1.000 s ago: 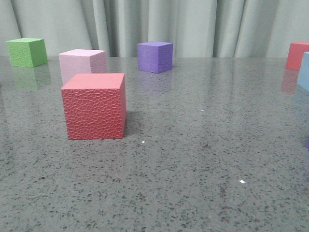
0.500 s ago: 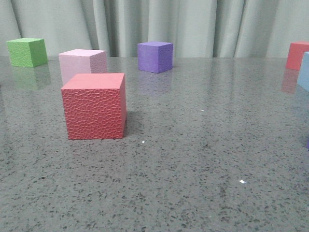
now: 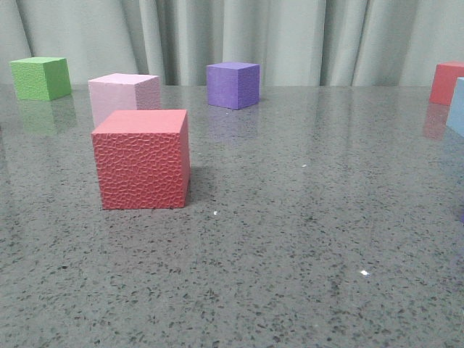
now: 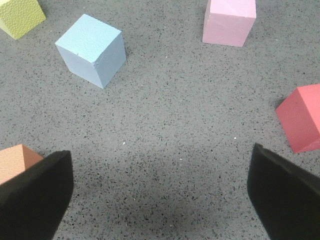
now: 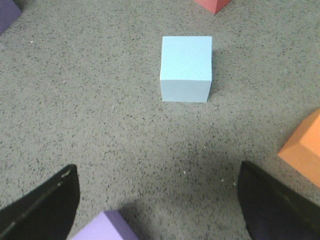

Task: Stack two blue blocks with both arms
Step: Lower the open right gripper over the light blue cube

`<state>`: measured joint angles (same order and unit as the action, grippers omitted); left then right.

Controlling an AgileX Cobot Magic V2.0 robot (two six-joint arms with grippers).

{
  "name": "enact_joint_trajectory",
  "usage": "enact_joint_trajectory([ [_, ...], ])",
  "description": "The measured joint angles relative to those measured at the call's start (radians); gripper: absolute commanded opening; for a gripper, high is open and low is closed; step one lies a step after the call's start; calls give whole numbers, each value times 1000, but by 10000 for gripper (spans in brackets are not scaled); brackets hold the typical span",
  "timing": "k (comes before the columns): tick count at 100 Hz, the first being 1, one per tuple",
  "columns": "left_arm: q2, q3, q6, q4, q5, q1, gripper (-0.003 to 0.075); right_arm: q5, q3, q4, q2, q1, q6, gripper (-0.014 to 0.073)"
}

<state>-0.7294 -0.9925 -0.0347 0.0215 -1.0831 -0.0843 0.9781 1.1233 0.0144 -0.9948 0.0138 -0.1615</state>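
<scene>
Both hands hang wide and empty over the speckled grey bench: left hand (image 4: 160, 195) near one light sky-blue matte foam cube (image 4: 91, 50), right hand (image 5: 157, 207) facing the other (image 5: 186, 68). Neither cube is gripped, so lifting and stacking seem entirely ahead.

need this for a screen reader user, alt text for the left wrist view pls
A light blue cube sits on a speckled grey table, ahead of the open left gripper, whose black fingers hold nothing. Around it lie pink, red, yellow-green and orange cubes.
</scene>
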Motion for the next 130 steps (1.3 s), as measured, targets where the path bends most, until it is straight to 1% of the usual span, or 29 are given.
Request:
enact_joint_trajectory([
  [39,0,0,0,0,0,0,673,-6,169,-22,-251,-1,-2,636],
  [69,0,0,0,0,0,0,673,-6,268,-22,-393,-65,-2,636],
  [130,0,0,-2,0,0,0,673,-75,284,-24,-638,-69,14,636],
])
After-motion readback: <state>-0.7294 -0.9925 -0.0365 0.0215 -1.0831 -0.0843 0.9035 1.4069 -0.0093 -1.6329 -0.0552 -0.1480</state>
